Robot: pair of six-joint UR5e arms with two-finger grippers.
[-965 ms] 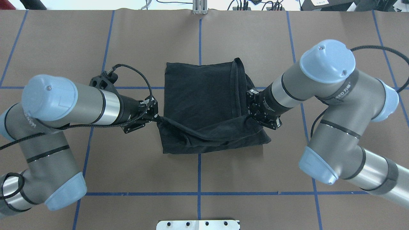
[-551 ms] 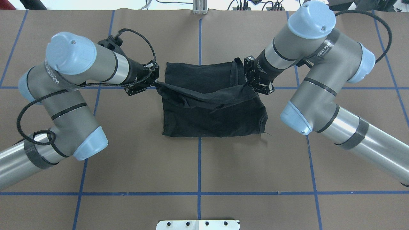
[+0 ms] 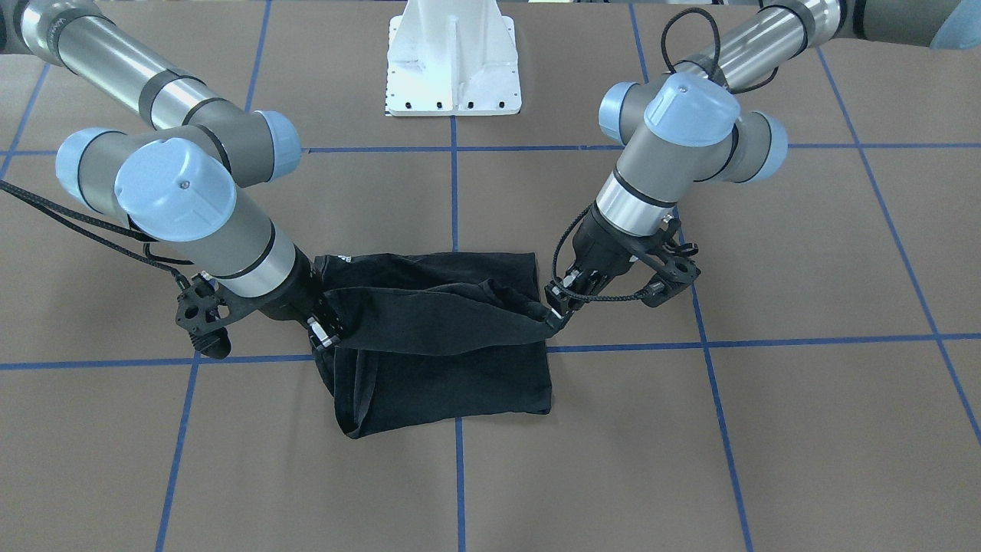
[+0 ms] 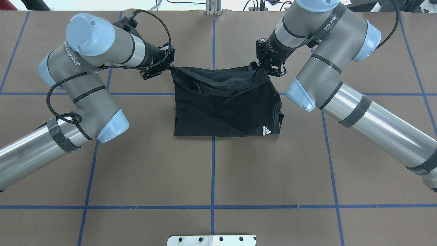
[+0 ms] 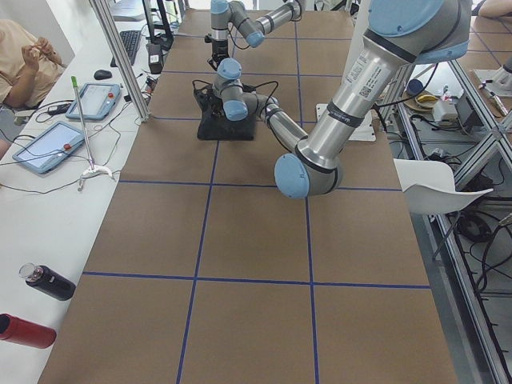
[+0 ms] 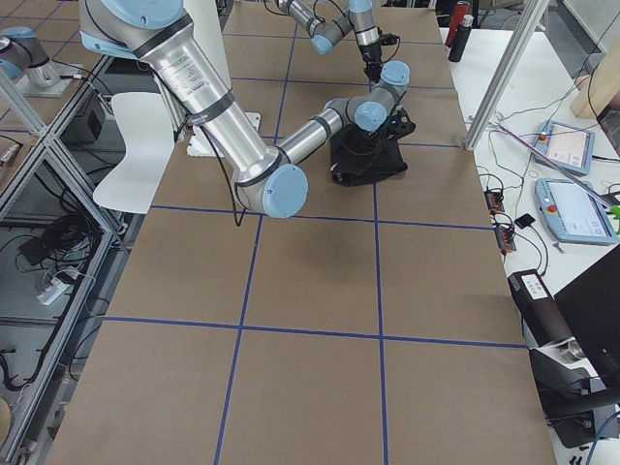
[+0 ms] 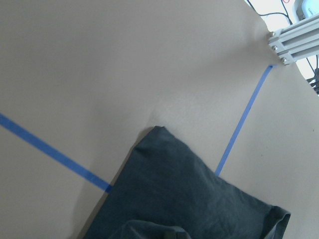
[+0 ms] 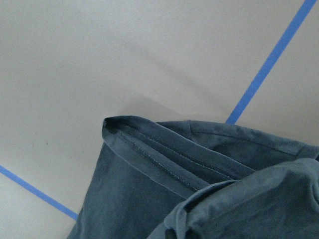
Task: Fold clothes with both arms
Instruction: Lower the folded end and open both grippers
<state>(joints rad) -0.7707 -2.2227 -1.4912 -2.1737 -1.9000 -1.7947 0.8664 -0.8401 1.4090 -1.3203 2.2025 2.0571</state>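
The clothes are one black T-shirt (image 4: 225, 109), lying partly folded at the table's middle with a small white three-stripe logo (image 4: 264, 130) facing up at its near right corner. My left gripper (image 4: 169, 68) is shut on the shirt's far left corner, and my right gripper (image 4: 260, 69) is shut on the far right corner. Between them the held edge sags in a loose, slightly raised fold along the far side. In the front-facing view the left gripper (image 3: 550, 326) and right gripper (image 3: 331, 337) pinch the same edge over the T-shirt (image 3: 452, 379). Both wrist views show black cloth (image 7: 189, 199) (image 8: 149, 199) and brown table with blue tape.
Blue tape lines (image 4: 213, 171) divide the brown table cover. The white pedestal base (image 3: 454, 69) stands on the robot's side, and an aluminium post (image 4: 213, 8) at the far edge. A side bench holds tablets (image 5: 48, 144) and bottles (image 5: 48, 282), with a person (image 5: 20, 56) seated there.
Both arms are carrying the shirt's near edge away from the robot and over the rest towards the far edge. The fold is halving the shirt, and the white logo now shows.
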